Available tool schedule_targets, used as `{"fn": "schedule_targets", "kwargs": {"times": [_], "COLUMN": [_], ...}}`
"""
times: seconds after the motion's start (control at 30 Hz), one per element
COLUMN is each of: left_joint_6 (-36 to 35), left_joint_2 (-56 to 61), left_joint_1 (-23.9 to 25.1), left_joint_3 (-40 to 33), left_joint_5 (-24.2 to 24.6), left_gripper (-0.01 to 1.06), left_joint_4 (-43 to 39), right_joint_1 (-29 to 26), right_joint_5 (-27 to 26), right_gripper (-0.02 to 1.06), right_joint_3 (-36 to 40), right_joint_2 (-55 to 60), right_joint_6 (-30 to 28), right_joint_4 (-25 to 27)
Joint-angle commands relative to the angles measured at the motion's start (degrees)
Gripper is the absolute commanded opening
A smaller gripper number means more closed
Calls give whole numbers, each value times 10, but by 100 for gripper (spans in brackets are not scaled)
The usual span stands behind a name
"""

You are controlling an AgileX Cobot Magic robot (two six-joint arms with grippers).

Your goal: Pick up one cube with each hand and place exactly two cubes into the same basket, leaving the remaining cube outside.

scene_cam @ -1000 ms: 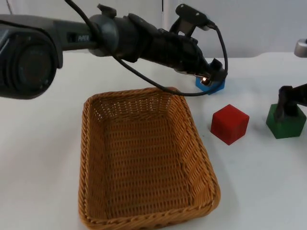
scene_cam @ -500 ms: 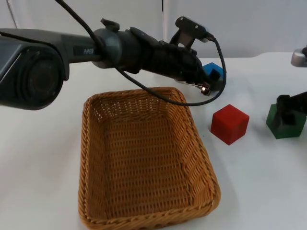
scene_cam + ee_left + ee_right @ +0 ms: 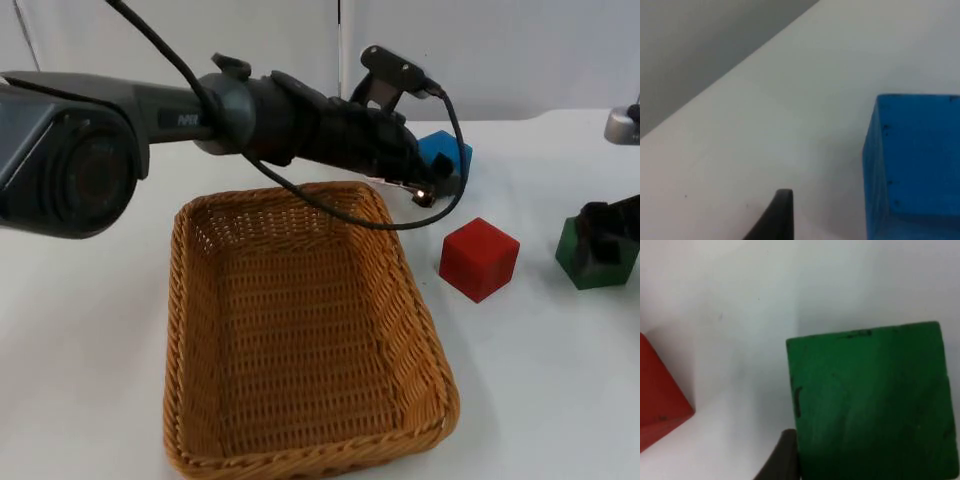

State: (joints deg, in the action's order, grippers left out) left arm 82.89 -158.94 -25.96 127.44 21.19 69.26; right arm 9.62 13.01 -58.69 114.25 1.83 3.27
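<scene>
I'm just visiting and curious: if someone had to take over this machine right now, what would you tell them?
Left gripper: open beside the blue cube, by the basket's far right corner.
Right gripper: closed on the green cube at the table's right edge; I cannot tell whether it has left the table.
Red cube: on the table between basket and green cube, untouched.
Basket: nothing in it yet.
Done: green cube gripped.
Left: grip blue, carry blue and green over the basket, drop both in, leave red outside.
</scene>
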Motion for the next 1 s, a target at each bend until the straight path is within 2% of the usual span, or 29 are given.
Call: {"fn": "schedule_targets", "kwargs": {"times": [0.0, 0.37, 0.7, 0.73, 0.77, 0.83, 0.93, 0.97], "left_joint_6": [28, 62, 66, 68, 69, 69, 69, 69], "left_joint_2": [1, -2, -9, -9, -9, -9, -9, -9], "left_joint_1": [-1, -1, -1, -1, -1, -1, -1, -1], "left_joint_3": [4, 4, 8, 8, 11, 12, 13, 13], "left_joint_5": [-5, 6, 6, 6, 6, 6, 6, 10], "left_gripper": [105, 105, 94, 92, 86, 83, 64, 53], "left_joint_4": [35, 63, 67, 67, 67, 67, 67, 67], "right_joint_1": [3, 3, 3, 3, 3, 3, 3, 3], "right_joint_5": [-10, -8, -7, -7, -7, -7, -7, -7], "right_gripper": [87, 87, 87, 86, 86, 86, 85, 83], "right_joint_3": [-2, -2, -2, -2, -2, -2, -2, -2], "right_joint_2": [-1, -1, -1, -1, -1, -1, -1, -1], "right_joint_6": [2, 2, 2, 2, 2, 2, 2, 1], "right_joint_4": [0, 0, 0, 0, 0, 0, 0, 0]}}
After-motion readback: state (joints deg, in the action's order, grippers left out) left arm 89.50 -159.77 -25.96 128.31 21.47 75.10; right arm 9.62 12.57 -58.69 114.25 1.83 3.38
